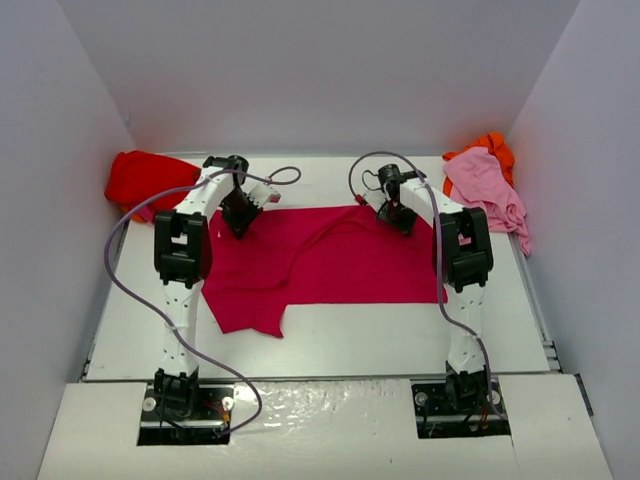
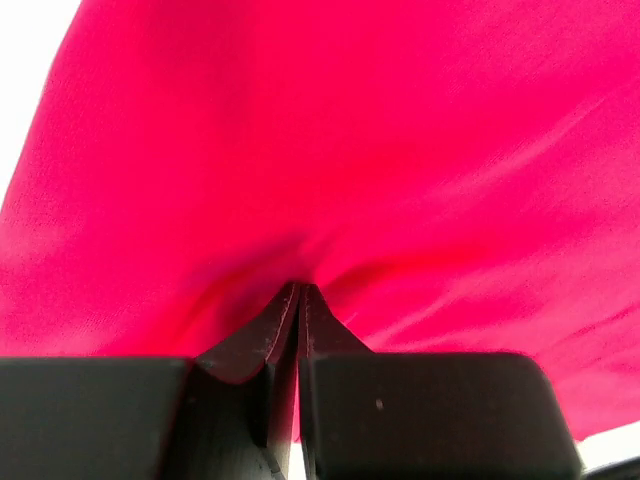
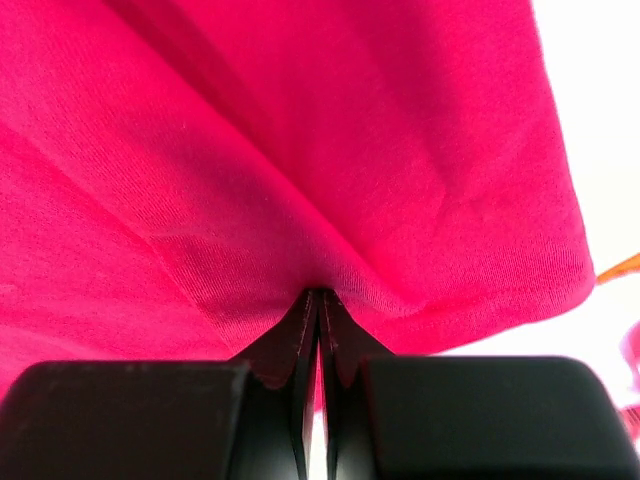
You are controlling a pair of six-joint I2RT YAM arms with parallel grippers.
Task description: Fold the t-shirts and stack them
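Observation:
The crimson-magenta t-shirt (image 1: 320, 265) lies spread on the white table, a sleeve at its near left. My left gripper (image 1: 240, 222) is shut on the shirt's far left edge; in the left wrist view the cloth (image 2: 330, 150) fills the frame and puckers at my gripper (image 2: 300, 290). My right gripper (image 1: 398, 218) is shut on the far right edge; the cloth (image 3: 280, 150) bunches at my gripper (image 3: 318, 295). A bright red t-shirt (image 1: 140, 180) is crumpled at far left. A pale pink t-shirt (image 1: 485, 190) lies over an orange t-shirt (image 1: 490, 147) at far right.
White walls close in the table (image 1: 380, 335) on the left, back and right. Purple cables loop from both arms over the far part of the table. The arm bases stand at the near edge.

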